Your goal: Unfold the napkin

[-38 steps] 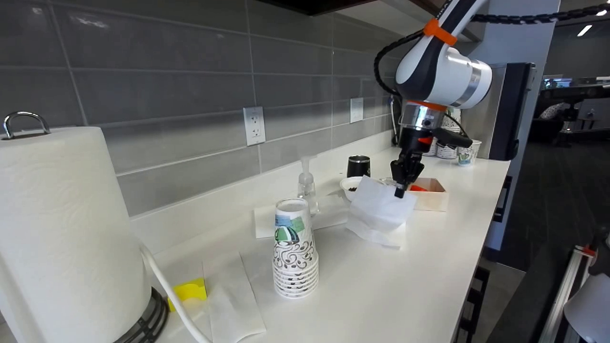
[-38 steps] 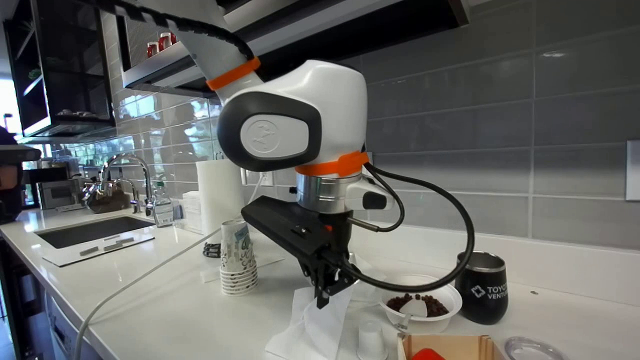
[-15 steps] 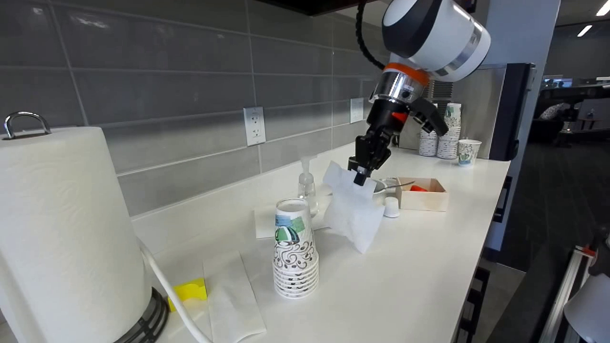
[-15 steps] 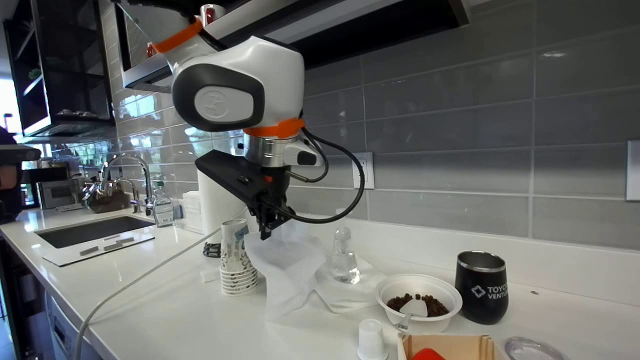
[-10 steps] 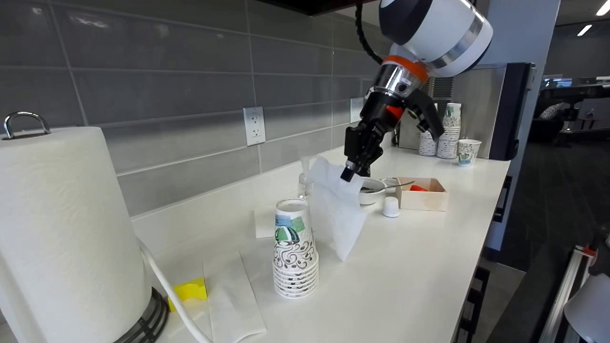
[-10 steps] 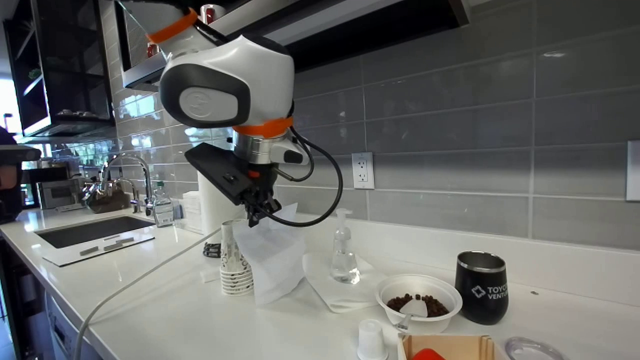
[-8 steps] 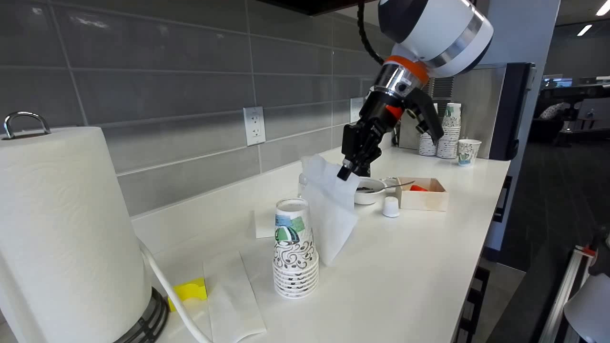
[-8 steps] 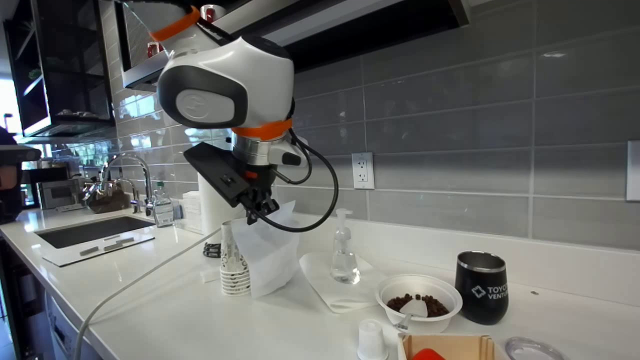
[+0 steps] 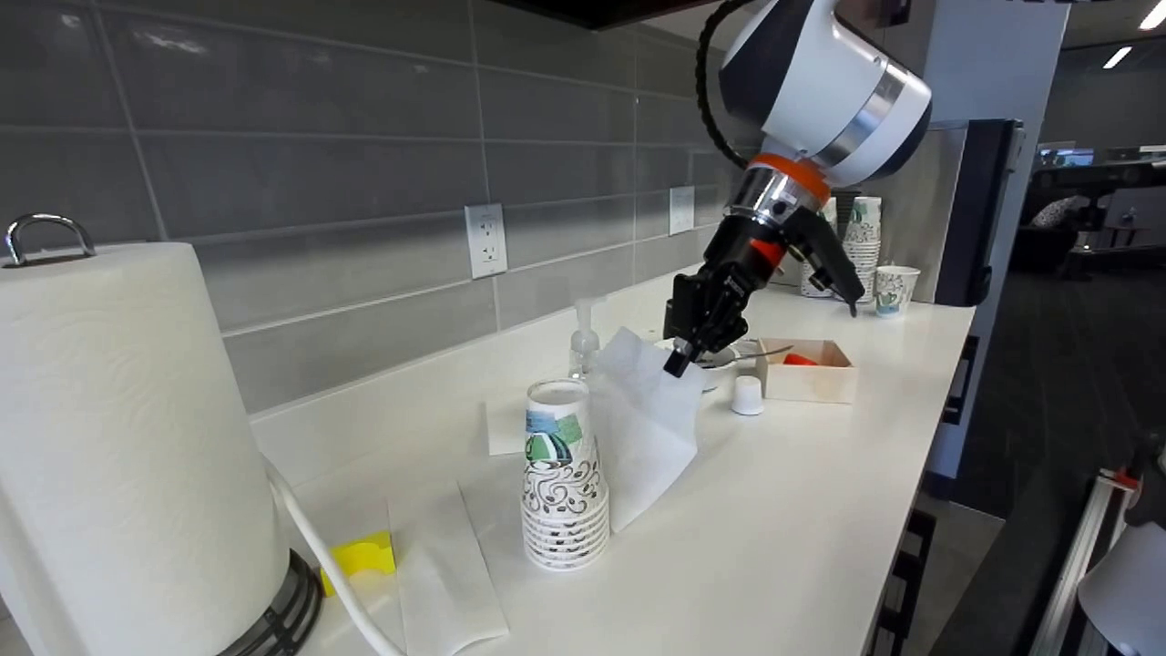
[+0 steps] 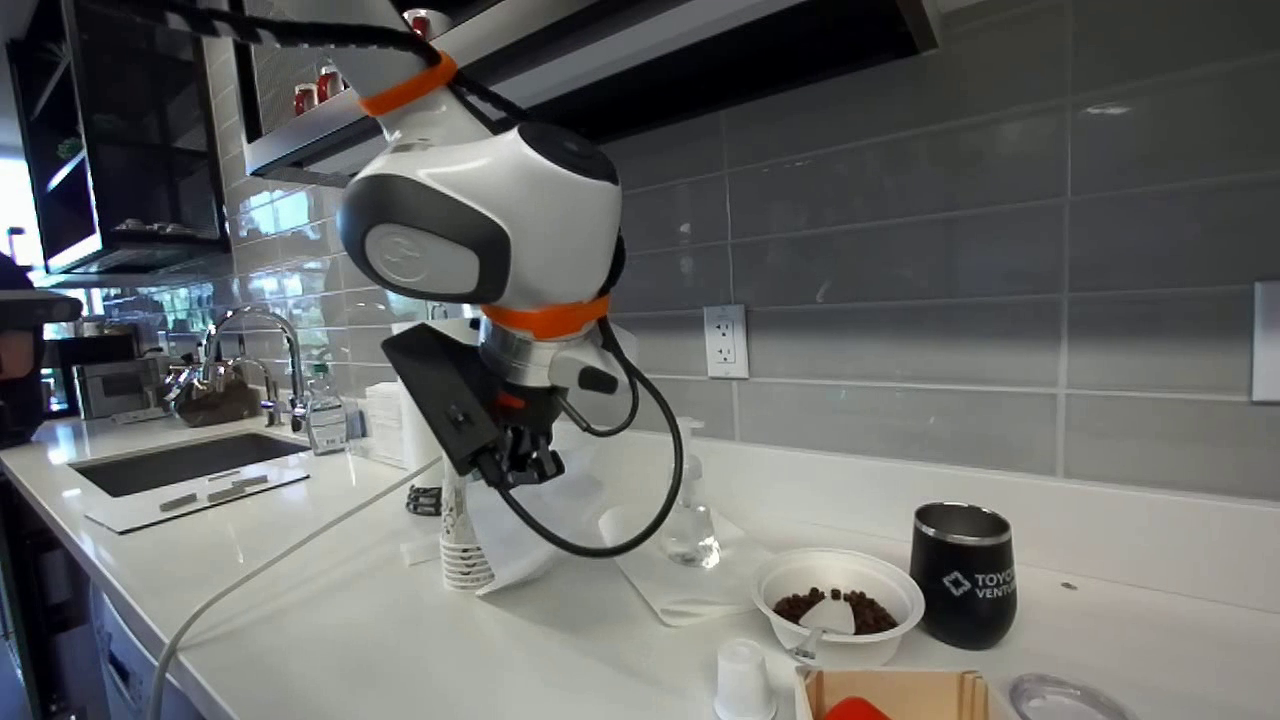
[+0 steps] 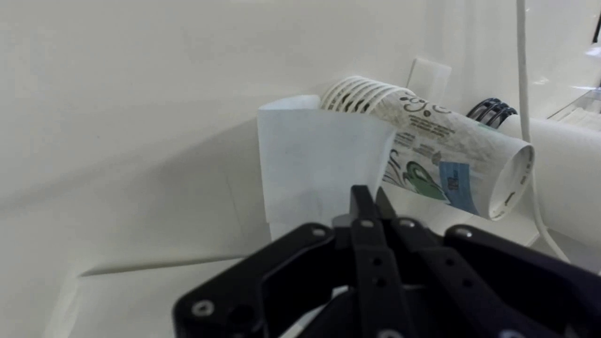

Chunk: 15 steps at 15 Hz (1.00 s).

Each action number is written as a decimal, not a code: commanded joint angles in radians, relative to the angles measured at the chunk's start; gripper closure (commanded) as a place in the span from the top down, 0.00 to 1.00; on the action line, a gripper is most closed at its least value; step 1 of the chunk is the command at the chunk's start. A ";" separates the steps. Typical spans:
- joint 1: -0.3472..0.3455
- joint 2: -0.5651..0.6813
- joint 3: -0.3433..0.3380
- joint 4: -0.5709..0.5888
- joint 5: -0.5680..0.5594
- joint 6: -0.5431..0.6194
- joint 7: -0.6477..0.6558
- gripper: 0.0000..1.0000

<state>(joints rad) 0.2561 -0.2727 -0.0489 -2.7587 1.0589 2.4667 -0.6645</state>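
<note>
White counter (image 9: 747, 547), glossy. Standing on it: paper towel holder (image 9: 293, 606); stack of paper cups (image 9: 562, 483), rims down. Folded white paper (image 9: 446, 583) lies between the two. In an exterior view: white bowl (image 10: 838, 570), black tumbler (image 10: 963, 605) just beside it, small white cup (image 10: 743, 682) upside down, wooden box (image 10: 915, 688), clear lid (image 10: 1065, 698) near the box.

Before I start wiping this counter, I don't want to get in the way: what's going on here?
A robot arm is handling a white napkin: the gripper is shut on it and holds it hanging beside the stack of paper cups. The job is to unfold it. It hangs as a loose, opened-out sheet, though an edge curls over in the wrist view; I can't tell if folds remain, or whether its lower end touches the counter.
</note>
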 commanded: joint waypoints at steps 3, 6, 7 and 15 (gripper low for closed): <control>-0.083 0.092 0.018 0.000 0.044 -0.022 -0.077 0.00; -0.115 0.127 0.018 -0.001 0.032 -0.025 -0.094 0.00; -0.125 0.138 0.019 -0.001 0.027 -0.023 -0.096 0.00; -0.189 0.206 0.033 -0.001 -0.097 0.017 -0.018 0.71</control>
<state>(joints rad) 0.0999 -0.0826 -0.0319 -2.7599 1.0375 2.4677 -0.7308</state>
